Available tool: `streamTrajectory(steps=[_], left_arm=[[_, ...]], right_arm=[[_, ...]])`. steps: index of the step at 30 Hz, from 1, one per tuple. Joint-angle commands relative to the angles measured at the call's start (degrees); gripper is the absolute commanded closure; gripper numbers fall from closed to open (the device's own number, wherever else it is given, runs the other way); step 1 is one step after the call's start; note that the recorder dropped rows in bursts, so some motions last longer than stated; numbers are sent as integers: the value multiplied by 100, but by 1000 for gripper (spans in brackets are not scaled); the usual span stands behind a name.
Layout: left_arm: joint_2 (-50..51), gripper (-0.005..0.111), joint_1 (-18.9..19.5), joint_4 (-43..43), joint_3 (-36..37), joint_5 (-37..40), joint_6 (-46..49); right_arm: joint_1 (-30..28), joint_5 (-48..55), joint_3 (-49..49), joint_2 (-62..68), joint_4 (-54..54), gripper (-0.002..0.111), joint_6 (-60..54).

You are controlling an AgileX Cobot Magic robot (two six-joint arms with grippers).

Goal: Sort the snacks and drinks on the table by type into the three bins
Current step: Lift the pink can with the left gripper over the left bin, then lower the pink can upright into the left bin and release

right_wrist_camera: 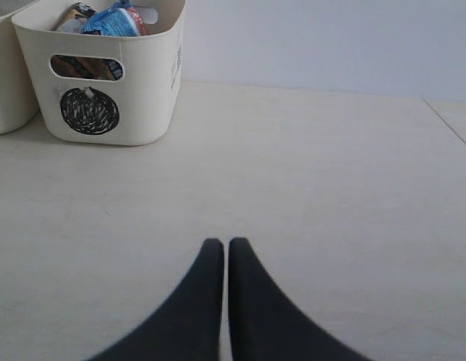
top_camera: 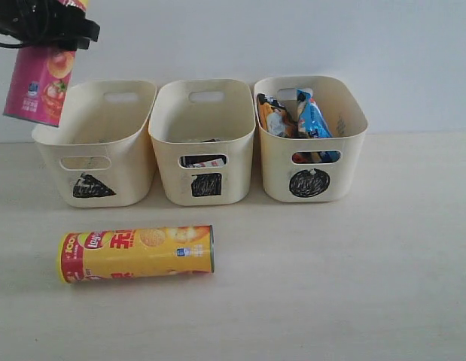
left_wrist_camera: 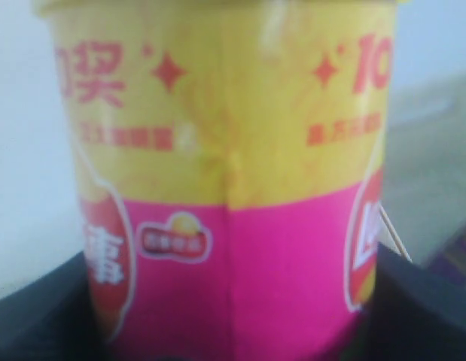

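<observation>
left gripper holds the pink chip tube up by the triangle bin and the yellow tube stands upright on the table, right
No: the yellow tube lies on its side on the table, as the exterior view shows. The left gripper does hold the pink tube up by the triangle bin.

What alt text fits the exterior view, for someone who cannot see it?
The robot's left fingers hold a pink chip tube in the air by the triangle bin, leftmost of three cream bins on a pale table. A yellow chip tube lies on its side in front.
</observation>
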Motion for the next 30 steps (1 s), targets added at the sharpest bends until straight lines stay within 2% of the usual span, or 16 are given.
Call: streamTrajectory(steps=[1, 4, 10, 15, 17, 18, 19, 20, 22, 25, 30], left_arm=[[885, 102, 83, -141, -780, -819, -50], [1534, 102, 83, -150, -1350, -1016, -50], [2756, 102, 93, -150, -2573, -720, -50], [3155, 101, 106, -119, -2830, -428, -50], [3225, 90, 106, -30, -2830, -362, -50], [3240, 75, 119, -40, -2830, -313, -50], [3240, 65, 119, -40, -2830, -284, -50], [3240, 48, 119, -40, -2830, -272, -50], [3240, 25, 119, -40, -2863, -128, -96], [3240, 17, 119, -51, -2990, 158, -96], [3098, 19, 96, -51, -3333, 737, -20]], right_arm=[[-17, -45, 22, -27, -9, 108, -6], [-17, -45, 22, -27, -9, 108, -6], [-17, -45, 22, -27, -9, 108, -6], [-17, -45, 22, -27, -9, 108, -6], [-17, -45, 22, -27, -9, 108, -6], [-17, -45, 22, -27, -9, 108, -6], [-17, -45, 22, -27, -9, 108, -6], [-17, -45, 22, -27, -9, 108, -6], [-17, -45, 22, -27, -9, 108, -6], [-17, -45, 22, -27, -9, 108, -6], [-17, -45, 22, -27, -9, 108, -6]])
